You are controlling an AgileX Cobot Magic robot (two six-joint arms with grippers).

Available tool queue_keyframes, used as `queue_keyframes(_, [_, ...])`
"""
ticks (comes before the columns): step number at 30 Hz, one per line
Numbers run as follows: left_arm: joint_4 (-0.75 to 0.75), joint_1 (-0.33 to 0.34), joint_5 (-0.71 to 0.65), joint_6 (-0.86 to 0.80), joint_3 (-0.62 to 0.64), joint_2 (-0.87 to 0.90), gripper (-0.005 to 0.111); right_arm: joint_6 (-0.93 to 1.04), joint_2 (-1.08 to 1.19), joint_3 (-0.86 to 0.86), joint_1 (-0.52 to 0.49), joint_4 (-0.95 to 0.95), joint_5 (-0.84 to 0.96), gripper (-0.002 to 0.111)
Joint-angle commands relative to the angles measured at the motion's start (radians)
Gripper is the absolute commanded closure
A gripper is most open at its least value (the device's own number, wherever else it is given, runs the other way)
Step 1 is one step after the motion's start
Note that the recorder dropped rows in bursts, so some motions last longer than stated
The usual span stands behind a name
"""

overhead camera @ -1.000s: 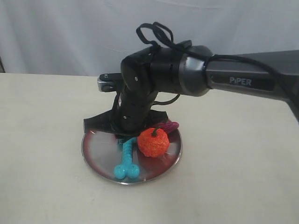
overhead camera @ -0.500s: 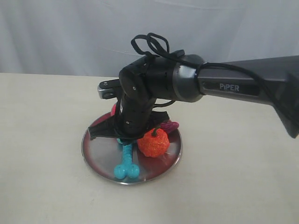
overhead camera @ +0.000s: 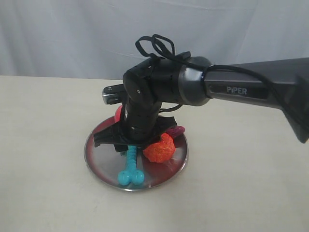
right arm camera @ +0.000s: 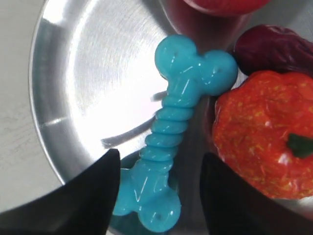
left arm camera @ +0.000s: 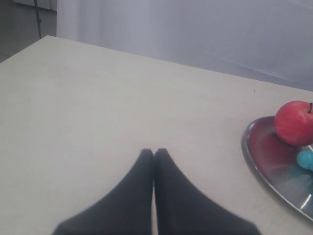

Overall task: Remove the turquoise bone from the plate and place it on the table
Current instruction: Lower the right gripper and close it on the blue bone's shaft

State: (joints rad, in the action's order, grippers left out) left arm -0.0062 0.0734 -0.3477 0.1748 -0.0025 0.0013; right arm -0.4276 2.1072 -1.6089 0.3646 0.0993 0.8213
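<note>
The turquoise bone (overhead camera: pixel 131 169) lies flat on the silver plate (overhead camera: pixel 102 163), pointing toward the plate's front rim. My right gripper (overhead camera: pixel 129 146) hangs low over the bone's far end. In the right wrist view the bone (right arm camera: pixel 172 131) runs between the fingers, and the right gripper (right arm camera: pixel 160 157) is open, one finger on each side of a knobbed end, not touching it. My left gripper (left arm camera: pixel 154 152) is shut and empty above the beige table (left arm camera: pixel 98 98), off to the side of the plate (left arm camera: pixel 254 157). It does not show in the exterior view.
An orange bumpy pumpkin-like fruit (overhead camera: pixel 160 149) sits right beside the bone, close to one right finger (right arm camera: pixel 230 196). A red apple (left arm camera: pixel 293 122) and a dark purple fruit (overhead camera: pixel 176 130) rest at the plate's back. Bare table (overhead camera: pixel 48 121) surrounds the plate.
The right arm has dropped a little lower over the plate. Its open gripper now hangs above the bone's far end. The bone, the fruits and the plate have not moved.
</note>
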Motion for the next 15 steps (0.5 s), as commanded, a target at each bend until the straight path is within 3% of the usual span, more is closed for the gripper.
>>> queue_keyframes(1, [-0.001,0.004,0.005,0.002,0.003,-0.001,0.107,-0.004,0.002,-0.007,0.001,0.003,-0.015,0.059])
queue_keyframes(15, [-0.001,0.004,0.005,0.002,0.003,-0.001,0.107,-0.028,0.070,-0.007,0.001,0.016,-0.075,0.059])
